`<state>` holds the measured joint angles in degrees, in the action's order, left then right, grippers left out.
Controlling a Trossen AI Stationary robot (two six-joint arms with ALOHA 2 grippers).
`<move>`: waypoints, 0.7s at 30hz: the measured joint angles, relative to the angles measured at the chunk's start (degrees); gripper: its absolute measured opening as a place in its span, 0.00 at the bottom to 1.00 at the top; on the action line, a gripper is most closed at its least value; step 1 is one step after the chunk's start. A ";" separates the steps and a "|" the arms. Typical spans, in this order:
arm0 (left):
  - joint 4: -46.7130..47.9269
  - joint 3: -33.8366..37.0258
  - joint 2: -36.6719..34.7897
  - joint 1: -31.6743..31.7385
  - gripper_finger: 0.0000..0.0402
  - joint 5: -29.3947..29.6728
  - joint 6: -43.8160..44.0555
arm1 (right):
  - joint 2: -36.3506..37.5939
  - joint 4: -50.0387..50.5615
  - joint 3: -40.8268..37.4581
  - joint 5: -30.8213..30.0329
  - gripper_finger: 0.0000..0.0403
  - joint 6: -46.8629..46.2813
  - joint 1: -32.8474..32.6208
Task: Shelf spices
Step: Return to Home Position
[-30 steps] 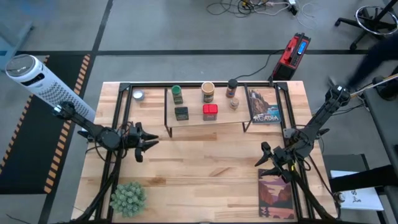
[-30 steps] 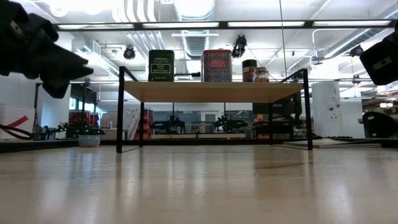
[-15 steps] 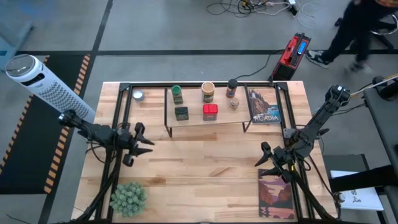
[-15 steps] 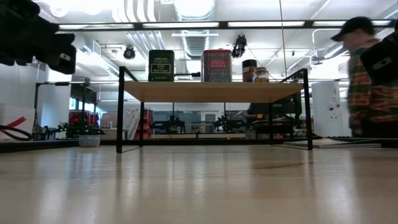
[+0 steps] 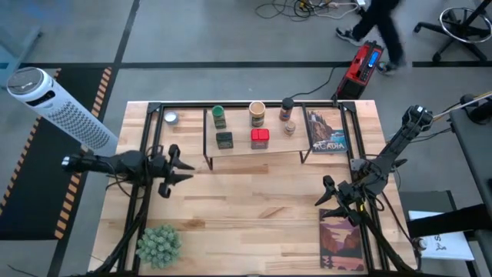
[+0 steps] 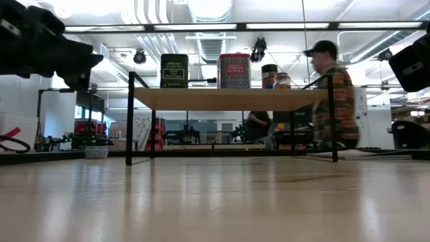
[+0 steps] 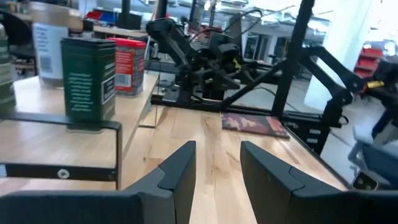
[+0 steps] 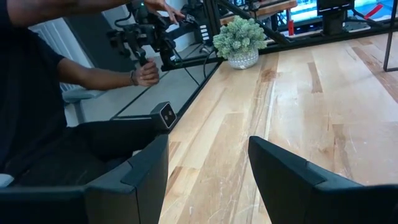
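Note:
The shelf [image 5: 254,146] stands on its black legs at the table's far middle. Several spices stand upright on its board: a green-lidded jar [image 5: 219,117], a dark square tin [image 5: 224,139], a red square tin [image 5: 260,138], a tan cylinder [image 5: 257,114], a dark-lidded brown jar [image 5: 287,109] and a small pale jar [image 5: 290,128]. My left gripper [image 5: 184,173] hovers left of the shelf, pointing level toward the table's right, its fingers [image 7: 180,168] a narrow gap apart with nothing between them. My right gripper [image 5: 321,192] waits at the right, open and holding nothing [image 8: 208,140].
One picture book [image 5: 327,131] lies beside the shelf's right end, another [image 5: 340,242] at the near right corner. A fuzzy green plant ball [image 5: 158,245] sits near left, a small round tin [image 5: 171,118] far left. A person [image 6: 332,94] walks behind the table.
My left arm has swung round, so its gripper has turned and rolled a little and now points straight at the table's right edge, staying left of the shelf. A person has walked across behind the far edge.

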<state>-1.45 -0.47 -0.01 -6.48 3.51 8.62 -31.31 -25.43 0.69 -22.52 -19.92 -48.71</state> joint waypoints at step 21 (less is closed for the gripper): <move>-0.02 -0.68 9.16 0.37 0.28 0.09 2.43 | 0.00 -0.09 0.55 0.00 0.49 0.00 0.00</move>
<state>-1.48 -1.15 9.15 -6.11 3.60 11.05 -31.31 -25.52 1.23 -22.52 -19.92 -48.71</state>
